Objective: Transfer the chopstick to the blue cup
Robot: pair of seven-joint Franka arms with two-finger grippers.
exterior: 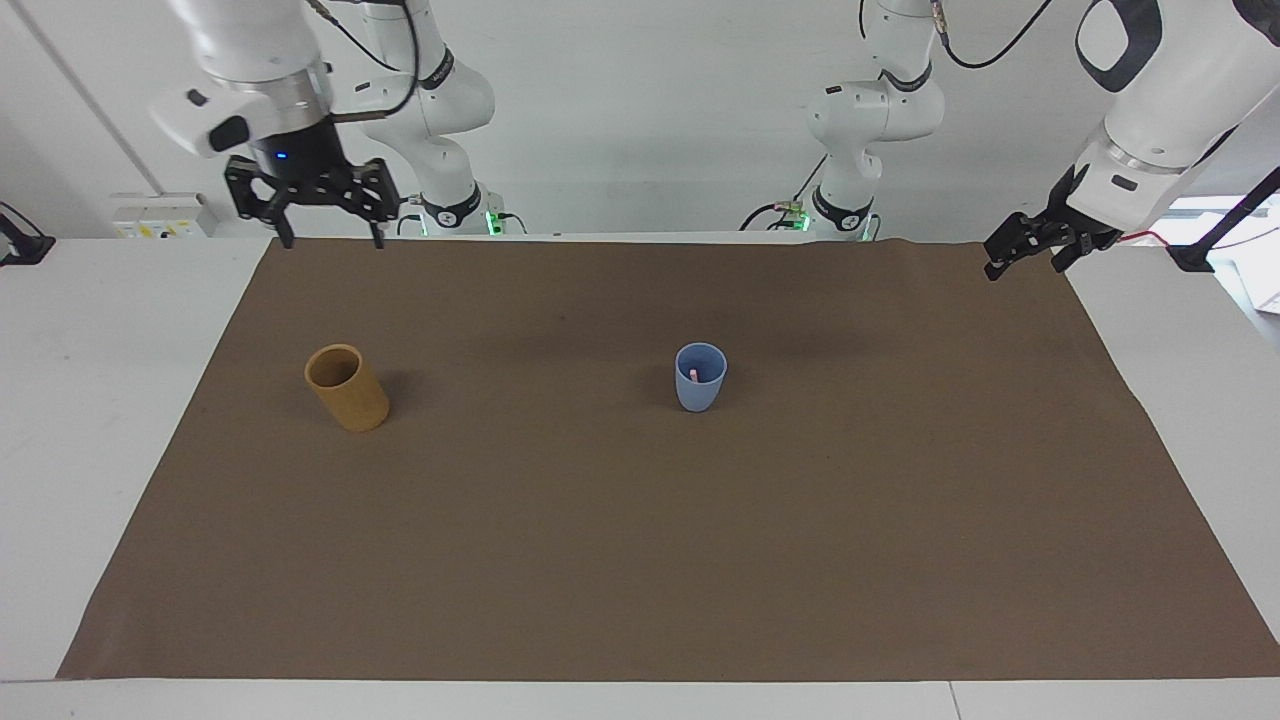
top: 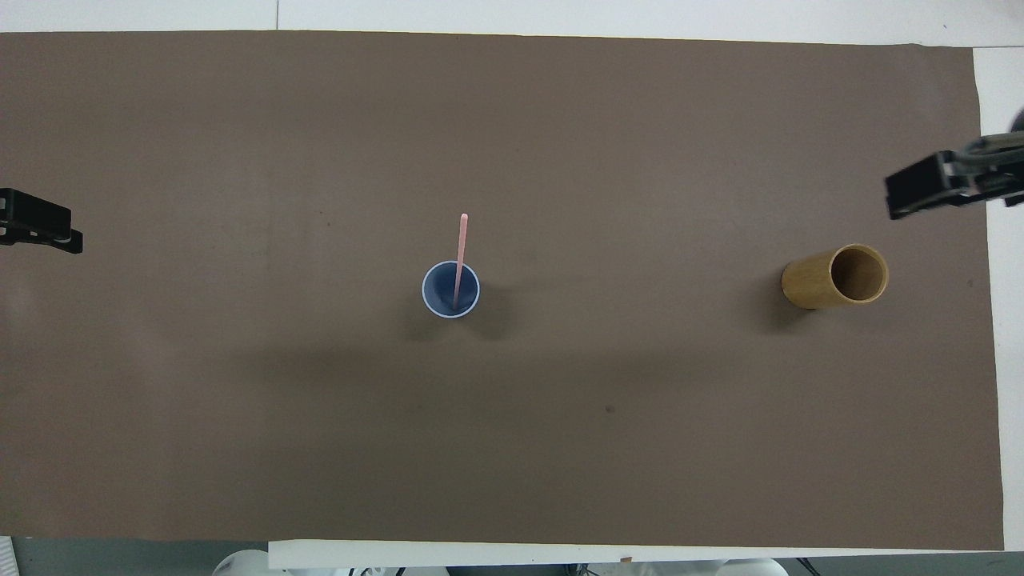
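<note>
The chopstick (top: 459,256) stands in the blue cup (exterior: 700,378), mid-table. The right gripper (exterior: 327,240) hangs empty, fingers spread, over the mat's corner near the brown cup (exterior: 346,387). The left gripper (exterior: 1030,252) waits over its end; its fingers are open.

We're in a robotics lab here, folks: a white desk (exterior: 120,420) with a brown paper mat (exterior: 640,520) spread over it, set against a bare white wall (exterior: 640,120). Two white Franka arm bases (exterior: 440,150) stand bolted at the far edge, green status lights aglow, black cables (exterior: 985,45) looping overhead, a wall socket box (exterior: 160,213) far left.
</note>
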